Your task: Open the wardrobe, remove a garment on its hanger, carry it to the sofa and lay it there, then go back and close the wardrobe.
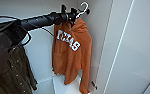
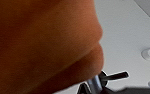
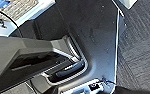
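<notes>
Inside the open wardrobe (image 1: 101, 37), the left gripper (image 1: 71, 15) pinches the white hanger (image 1: 83, 8) just under its hook. The orange garment (image 1: 71, 55) hangs from it, beside a green jacket (image 1: 13, 72). The doors are open and the hoodie is grabbed. Carrying it to the sofa and shutting the wardrobe are not yet done. I cannot tell how the right claw is.

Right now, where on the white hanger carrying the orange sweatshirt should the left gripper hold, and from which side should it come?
Grip the hanger at its neck, just below the curved hook and above the sweatshirt collar, the only bare plastic. Come in from the open front of the wardrobe, as the left gripper sits there now; the olive jacket crowds the left.
</notes>
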